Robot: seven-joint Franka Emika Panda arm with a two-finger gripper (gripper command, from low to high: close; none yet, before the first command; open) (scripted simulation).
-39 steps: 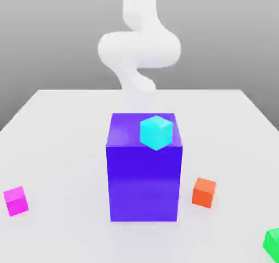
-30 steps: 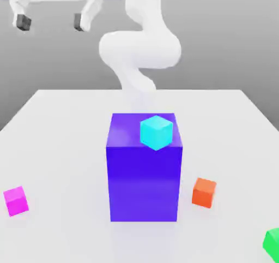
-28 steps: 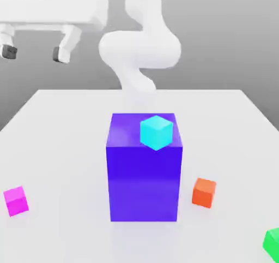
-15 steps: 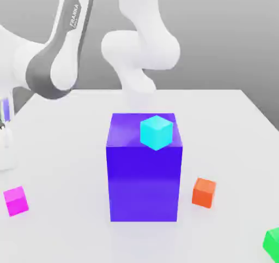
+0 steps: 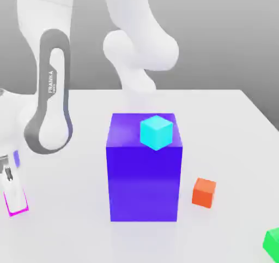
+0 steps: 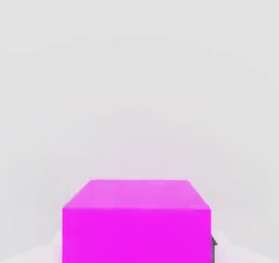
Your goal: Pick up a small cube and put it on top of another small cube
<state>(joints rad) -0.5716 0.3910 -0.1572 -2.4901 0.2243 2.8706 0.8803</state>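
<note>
Pink cube (image 6: 136,221) is sitting at my gripper (image 5: 15,199); I'm not telling whether the fingers are clamping it. Purple block (image 5: 144,172) is standing between it and the green cube (image 5: 271,241).

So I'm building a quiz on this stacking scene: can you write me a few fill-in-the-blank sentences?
1. The cyan cube sits on top of the big ____ block.
2. The end effector has come down over the ____ cube.
3. The cube beside the block, on the exterior view's right, is ____.

Missing words: purple-blue; magenta; orange
</note>
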